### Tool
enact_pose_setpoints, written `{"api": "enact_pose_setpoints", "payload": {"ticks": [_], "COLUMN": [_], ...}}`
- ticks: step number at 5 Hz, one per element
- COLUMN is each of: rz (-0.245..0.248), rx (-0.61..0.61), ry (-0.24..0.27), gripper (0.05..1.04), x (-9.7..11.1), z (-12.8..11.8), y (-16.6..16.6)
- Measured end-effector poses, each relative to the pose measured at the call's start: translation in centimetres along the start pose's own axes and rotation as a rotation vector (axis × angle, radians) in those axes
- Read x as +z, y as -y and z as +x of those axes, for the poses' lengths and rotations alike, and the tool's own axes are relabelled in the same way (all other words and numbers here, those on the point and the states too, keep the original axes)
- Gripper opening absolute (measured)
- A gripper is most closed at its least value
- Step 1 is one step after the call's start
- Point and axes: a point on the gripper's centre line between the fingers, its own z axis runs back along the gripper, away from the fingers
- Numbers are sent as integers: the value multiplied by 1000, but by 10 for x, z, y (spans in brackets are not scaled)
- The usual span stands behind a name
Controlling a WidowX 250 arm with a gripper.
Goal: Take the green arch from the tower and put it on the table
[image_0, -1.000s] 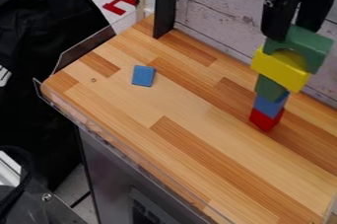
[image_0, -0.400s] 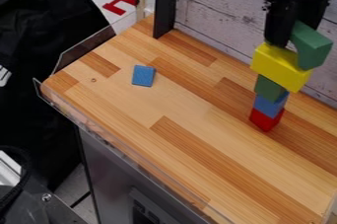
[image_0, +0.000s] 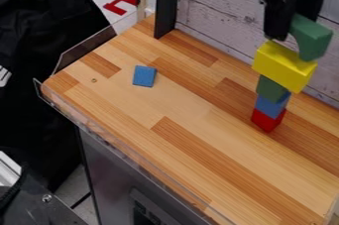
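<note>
The black gripper (image_0: 286, 30) hangs at the upper right, just above the tower, shut on the green arch (image_0: 313, 37). The arch's right part sticks out beside the fingers, and its left part is hidden behind them. Below it, the yellow block (image_0: 283, 66) lies on top of the tower, over a dark green block (image_0: 272, 88), a blue block (image_0: 271, 105) and a red block (image_0: 267, 120) on the wooden table (image_0: 192, 115). Whether the arch still touches the yellow block I cannot tell.
A flat blue block (image_0: 144, 76) lies on the table's left part. A whitewashed plank wall (image_0: 228, 6) stands behind the tower, with a black post (image_0: 167, 3) at the back corner. A clear rim (image_0: 86, 45) borders the left edge.
The gripper closed on the arch, then shifted left with it. The arch has turned, while the blocks below stayed in place.
</note>
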Motion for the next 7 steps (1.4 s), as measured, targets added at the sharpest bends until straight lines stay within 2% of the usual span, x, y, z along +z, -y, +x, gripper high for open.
{"api": "enact_pose_setpoints", "payload": {"ticks": [1,2,3,4,5,6,7], "rz": [-83,-88,-69,-12,15,19,3], "rx": [40,77,80,54,70,138,157], "ry": [-82,-81,-41,8,48,49,33], "gripper": [599,599,599,599,599,599,599], "x": [22,33,28,5,-6,-32,-64], "z": [15,33,66,98,120,129,126], "y": [0,-6,-19,-38,-52,-62,-67]}}
